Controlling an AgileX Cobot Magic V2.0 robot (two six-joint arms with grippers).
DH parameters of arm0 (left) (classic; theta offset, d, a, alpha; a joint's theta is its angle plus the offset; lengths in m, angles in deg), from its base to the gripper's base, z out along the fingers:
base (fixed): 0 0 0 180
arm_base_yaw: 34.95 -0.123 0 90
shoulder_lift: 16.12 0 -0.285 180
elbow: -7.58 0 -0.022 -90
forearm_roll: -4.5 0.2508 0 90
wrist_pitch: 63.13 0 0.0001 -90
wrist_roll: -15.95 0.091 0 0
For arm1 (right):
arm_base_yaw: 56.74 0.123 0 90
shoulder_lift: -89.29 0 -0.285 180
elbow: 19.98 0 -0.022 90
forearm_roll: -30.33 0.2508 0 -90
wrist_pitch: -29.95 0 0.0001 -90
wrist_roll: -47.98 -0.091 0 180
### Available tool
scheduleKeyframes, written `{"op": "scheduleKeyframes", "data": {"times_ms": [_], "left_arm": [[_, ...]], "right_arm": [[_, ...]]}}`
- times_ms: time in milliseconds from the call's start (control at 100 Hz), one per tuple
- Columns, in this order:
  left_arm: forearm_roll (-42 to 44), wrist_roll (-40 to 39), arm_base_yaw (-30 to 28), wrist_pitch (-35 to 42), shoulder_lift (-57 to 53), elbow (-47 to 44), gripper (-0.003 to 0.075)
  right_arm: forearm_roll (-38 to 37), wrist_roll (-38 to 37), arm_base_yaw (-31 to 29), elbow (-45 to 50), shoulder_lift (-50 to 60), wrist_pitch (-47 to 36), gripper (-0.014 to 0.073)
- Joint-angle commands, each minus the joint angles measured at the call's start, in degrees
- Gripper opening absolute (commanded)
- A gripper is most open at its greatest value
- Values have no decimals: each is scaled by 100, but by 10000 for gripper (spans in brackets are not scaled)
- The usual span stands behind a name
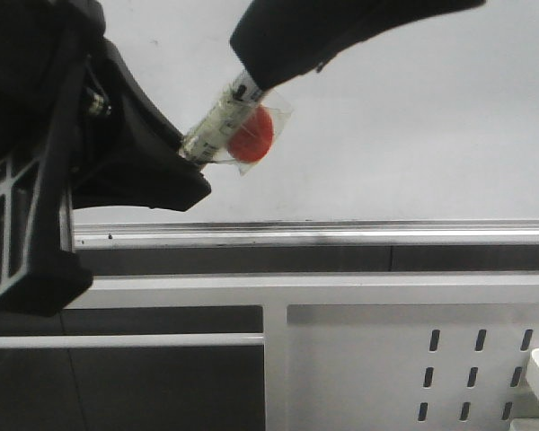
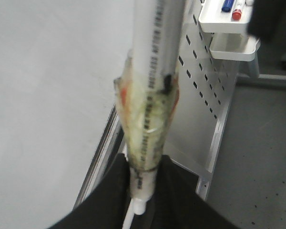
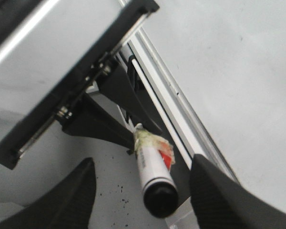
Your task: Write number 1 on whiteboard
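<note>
- The left hand, black and bulky, is clenched on the tail end of a white marker pen wrapped in yellowed tape with a red patch. It grips low so the long barrel reaches up and away.
- The right hand comes in over the pen's far end. In the right wrist view its two dark fingers stand spread on either side of the black cap without touching it, so it is released. My guess is it is there to take the cap or the pen itself.
- The large glossy white whiteboard stands just behind both hands, its silver rail running below them. The pen is held close in front of the board.
- No black stroke shows anywhere on the board, so the number 1 is not yet drawn.
- A white perforated metal panel sits under the rail. A small tray holding a blue and a red marker hangs off it, apart.
</note>
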Motion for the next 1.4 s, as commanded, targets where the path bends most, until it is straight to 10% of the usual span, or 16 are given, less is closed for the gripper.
{"op": "scheduleKeyframes", "data": {"times_ms": [0,230,460,680,750,1090,1230,1390], "left_arm": [[58,-86,47,231,-96,204,-20],[80,-86,47,242,-96,204,-20],[80,-86,47,159,-96,204,10],[53,-86,47,175,-146,204,512],[-10,-86,58,-40,-209,204,560],[-1174,-86,389,-860,-1829,204,254],[-1343,-327,261,-911,-2683,146,-11],[-650,-1361,-224,-606,-3367,-52,-20]], "right_arm": [[124,79,-2,-183,-18,-285,377],[124,79,-2,-183,-99,-374,-70],[124,79,-2,-183,-99,-431,-71],[124,79,-2,-183,-85,-537,-71],[124,67,-2,-183,-47,-741,-71],[639,-73,-2,1048,1129,-2162,-69],[1045,-73,-2,1790,2017,-2774,-69],[1045,-73,-2,2008,2675,-2374,-69]]}}
